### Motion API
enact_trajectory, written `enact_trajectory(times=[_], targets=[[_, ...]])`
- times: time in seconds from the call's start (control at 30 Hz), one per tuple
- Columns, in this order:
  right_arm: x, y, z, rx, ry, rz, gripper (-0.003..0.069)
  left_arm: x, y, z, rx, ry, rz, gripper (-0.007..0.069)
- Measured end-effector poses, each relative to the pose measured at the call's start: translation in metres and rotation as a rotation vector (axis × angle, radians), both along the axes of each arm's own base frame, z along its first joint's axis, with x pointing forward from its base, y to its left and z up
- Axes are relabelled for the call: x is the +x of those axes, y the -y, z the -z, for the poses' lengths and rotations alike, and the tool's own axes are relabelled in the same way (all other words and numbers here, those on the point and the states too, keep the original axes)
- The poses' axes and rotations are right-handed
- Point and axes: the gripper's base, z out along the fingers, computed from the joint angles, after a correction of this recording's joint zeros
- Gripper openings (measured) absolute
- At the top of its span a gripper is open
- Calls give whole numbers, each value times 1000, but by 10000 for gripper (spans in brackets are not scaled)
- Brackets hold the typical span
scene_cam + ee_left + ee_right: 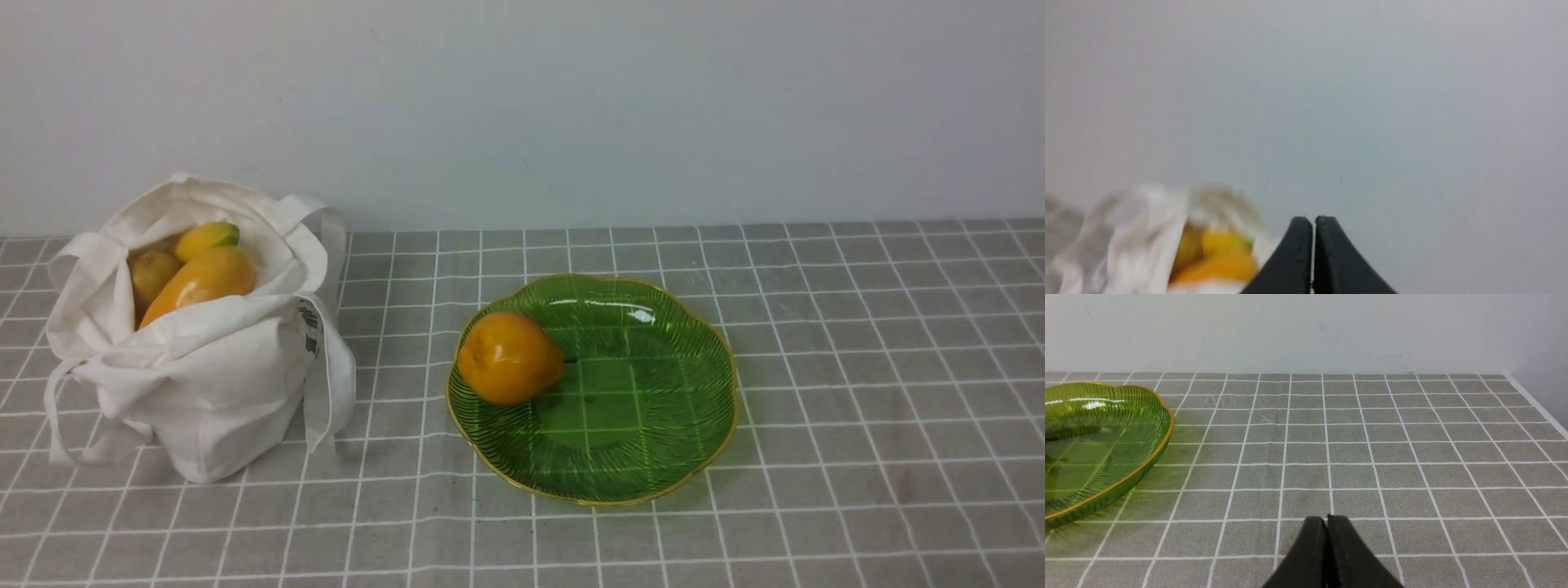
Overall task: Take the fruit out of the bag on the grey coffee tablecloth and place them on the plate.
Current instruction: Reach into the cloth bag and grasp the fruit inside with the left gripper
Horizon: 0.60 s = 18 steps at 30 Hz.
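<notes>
Left jaws point(1313, 222) are together and empty, nearer the bag point(212, 408) than the right jaws point(1327, 522), also together. Long orange fruit point(204, 282) sits in the bag's mouth, left of the plate point(637, 482), leaning lengthwise, so I'd grab across it.

the white bag's point(220, 392) fold hides the lower end of the orange fruit point(208, 282); the left wrist view is blurred; the right wrist view's edge cuts off the green plate point(1094, 449).

open cloth point(890, 367) right of plate point(653, 408)
</notes>
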Motion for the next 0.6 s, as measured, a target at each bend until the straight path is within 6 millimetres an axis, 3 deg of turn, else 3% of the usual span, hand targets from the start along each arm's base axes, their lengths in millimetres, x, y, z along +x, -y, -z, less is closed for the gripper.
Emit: enact_trajectory(times=[0.07,0.1,0.13,0.2,0.27,0.37,0.4,0.47,0.6], targets=[[0,0,0,0,0,0,-15,-4,-1,-16,13,60,-16,-8],[0,0,0,0,0,0,-15,-9,0,-44,53,100,-22,-8],[0,0,0,0,0,0,-15,-10,1,-59,90,91,-20,-8],[0,0,0,0,0,0,-15,-4,9,-96,190,-31,29,-8],[0,0,0,0,0,0,-15,15,16,-115,257,-220,97,-8],[0,0,0,0,0,0,-15,53,27,-129,362,-568,224,-8],[0,0,0,0,0,0,-15,55,28,-131,372,-598,241,-8],[0,0,0,0,0,0,-15,89,35,-138,448,-835,339,-8],[0,0,0,0,0,0,-15,150,40,-134,527,-1078,412,-8]])
